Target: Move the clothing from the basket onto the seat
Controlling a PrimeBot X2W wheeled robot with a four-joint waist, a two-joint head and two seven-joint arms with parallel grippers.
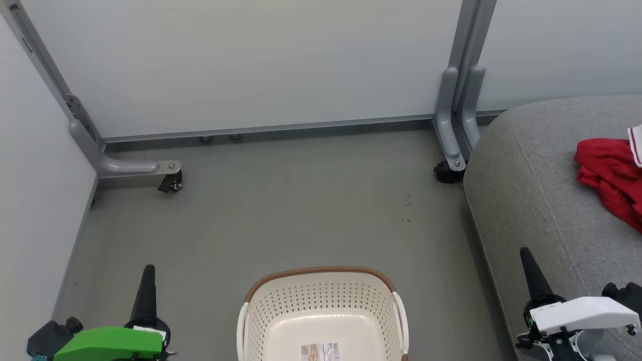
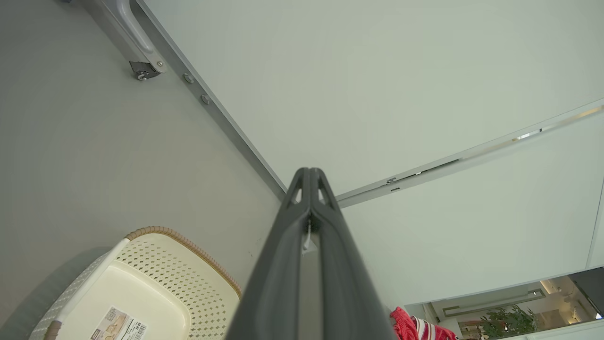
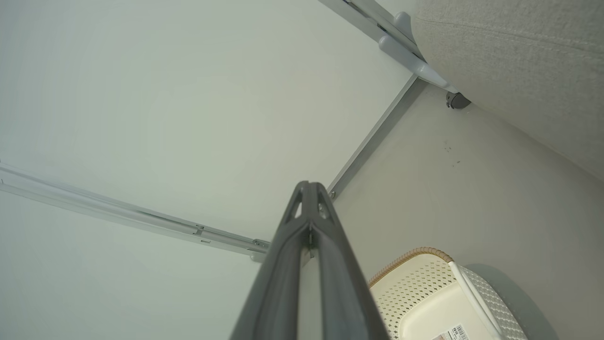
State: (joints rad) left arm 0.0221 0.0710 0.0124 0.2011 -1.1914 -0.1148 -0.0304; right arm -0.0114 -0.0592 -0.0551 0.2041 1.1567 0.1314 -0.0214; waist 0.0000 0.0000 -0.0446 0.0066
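Nearest, the left gripper [image 1: 148,275] and the right gripper [image 1: 526,256] sit low on either side of the basket [image 1: 321,273]. Each has its fingers clenched together with nothing between them, and both wrist views show that same shut pair pointing toward the pale wall panel [image 1: 251,65].

The basket stands on the grey floor [image 1: 281,200]. What shows of its inside is bare down to the label sticker [image 1: 319,352] on its bottom, though its nearest part is cut off by the picture's edge.

Farther off to the right, the clothing [image 1: 609,175] lies crumpled on the seat [image 1: 521,190], well in from the rounded edge. A strip of white trim shows at the frame's border, and the heap runs out of the picture there, so I cannot tell whether both garments are in it.

By my reading the transfer looks finished, and the step in hand is closing out cleanly:
- Tip the head down to check the hidden near part of the basket before calling it done.
- Turn toward the seat to confirm that nothing hangs off its far side.
- If a tidy-up is needed, use the right arm, which is closer to the seat, and lift it clear of the basket's handle first
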